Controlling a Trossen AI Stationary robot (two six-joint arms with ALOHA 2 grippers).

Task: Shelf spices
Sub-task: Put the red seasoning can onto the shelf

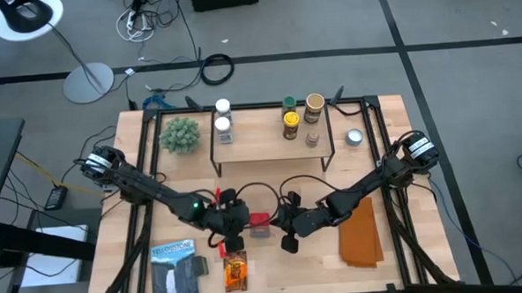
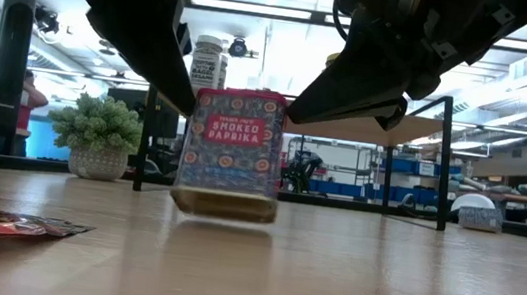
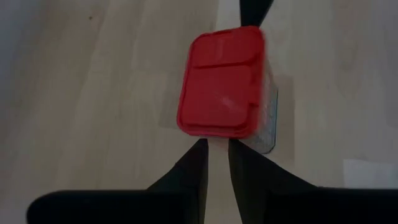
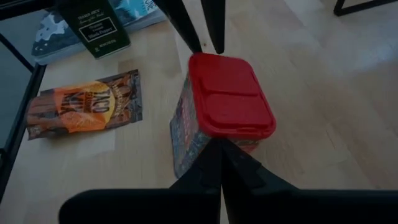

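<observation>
One red box (image 2: 231,152): red lid, patterned "smoked paprika" label, upright | left gripper (image 3: 216,163) jaws narrowly apart; right gripper (image 4: 219,163) jaws closed, empty

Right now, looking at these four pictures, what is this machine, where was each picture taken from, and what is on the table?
It is a robot with two dark arms, each ending in a two-finger gripper, at a wooden table. One camera looks straight down, one sits at table-top height, and one rides on each wrist.

In the middle stands a red-lidded smoked paprika tin. The left gripper, its fingers a slit apart, and the shut right gripper meet it from opposite sides. I cannot tell whether it is lifted.

At the back is a low shelf with spice jars on it, and beside it a potted plant. Near the front lie an orange-brown packet, a dark box, a blue-and-white package and a folded cloth.
</observation>
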